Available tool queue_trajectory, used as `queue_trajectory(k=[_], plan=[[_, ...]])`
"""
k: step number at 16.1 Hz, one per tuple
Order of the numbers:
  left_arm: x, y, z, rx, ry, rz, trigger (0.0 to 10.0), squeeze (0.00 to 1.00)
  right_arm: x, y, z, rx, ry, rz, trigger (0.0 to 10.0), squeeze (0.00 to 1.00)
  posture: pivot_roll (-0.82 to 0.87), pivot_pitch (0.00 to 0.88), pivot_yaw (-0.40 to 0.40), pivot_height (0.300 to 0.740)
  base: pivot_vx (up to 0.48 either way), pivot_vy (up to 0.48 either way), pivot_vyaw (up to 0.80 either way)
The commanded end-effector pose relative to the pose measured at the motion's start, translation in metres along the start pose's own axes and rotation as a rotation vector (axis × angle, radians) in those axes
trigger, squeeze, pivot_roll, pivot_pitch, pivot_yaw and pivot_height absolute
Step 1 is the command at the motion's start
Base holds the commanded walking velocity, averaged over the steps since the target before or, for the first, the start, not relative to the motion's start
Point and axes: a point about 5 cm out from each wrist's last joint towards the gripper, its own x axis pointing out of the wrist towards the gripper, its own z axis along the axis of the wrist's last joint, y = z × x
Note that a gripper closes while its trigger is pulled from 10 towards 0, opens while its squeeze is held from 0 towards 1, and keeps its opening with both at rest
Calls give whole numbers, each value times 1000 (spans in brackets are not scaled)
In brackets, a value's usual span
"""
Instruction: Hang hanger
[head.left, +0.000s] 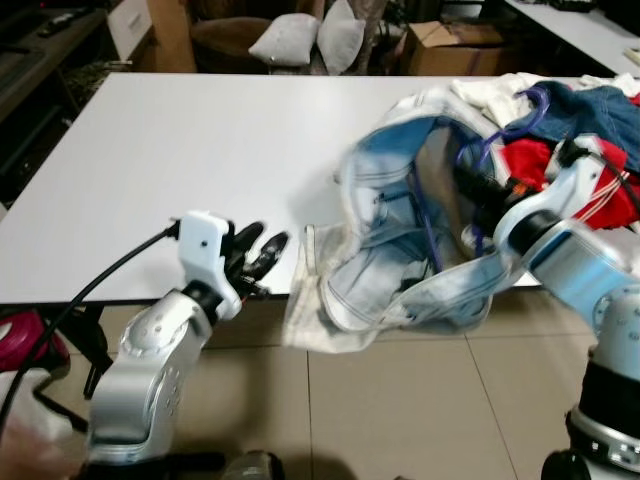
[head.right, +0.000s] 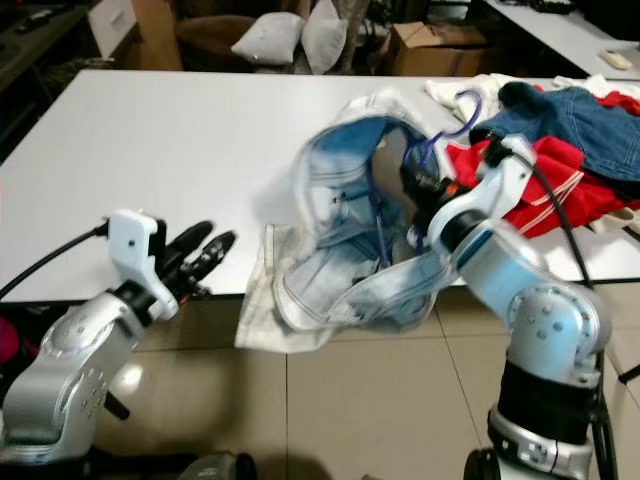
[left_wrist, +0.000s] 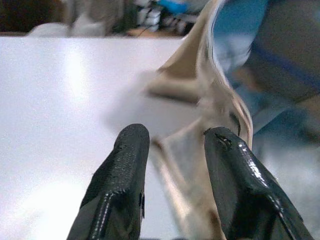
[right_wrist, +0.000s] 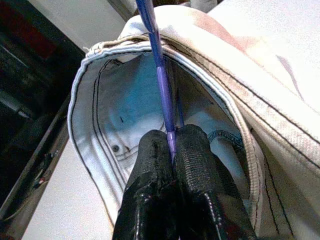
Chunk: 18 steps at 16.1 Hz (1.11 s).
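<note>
R pincer (right_wrist: 171, 137): clenched on purple hanger (right_wrist: 159, 75), inside pale jeans (head.left: 400, 250) | L pincer (left_wrist: 172, 145): released, at table (head.left: 180, 160) edge nr jeans hem.

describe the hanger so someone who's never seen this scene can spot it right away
Start at the big white table and go to the pile of clothes on its right side. Nearest the front edge lies a pale blue denim garment, its opening gaping. The hanger is the thin purple wire running through that opening, pinched by the right gripper, its hook rising above the red garment.
</note>
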Motion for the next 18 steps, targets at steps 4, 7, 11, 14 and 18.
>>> queue_trajectory(k=[4,7,11,14,18], plan=[[-11,-9,-7,26,57,36,10000,0,-7,8,0,-7,-14,39,10000,0,10,0,-36,740,0,-480,556],[-9,-10,-5,33,63,36,10000,0,-7,11,9,-27,-23,48,10000,0,3,0,-22,740,0,-480,556],[-9,-12,-6,31,69,44,10000,0,-11,14,20,-90,-7,88,10000,0,0,0,-40,740,0,-480,470],[-9,-14,-8,35,85,36,10000,0,-11,14,21,-98,3,95,10000,0,1,0,-35,740,0,-480,442],[-14,-10,-11,40,99,47,10000,0,-12,17,18,-92,34,141,10000,0,8,0,-46,740,0,-480,439]])
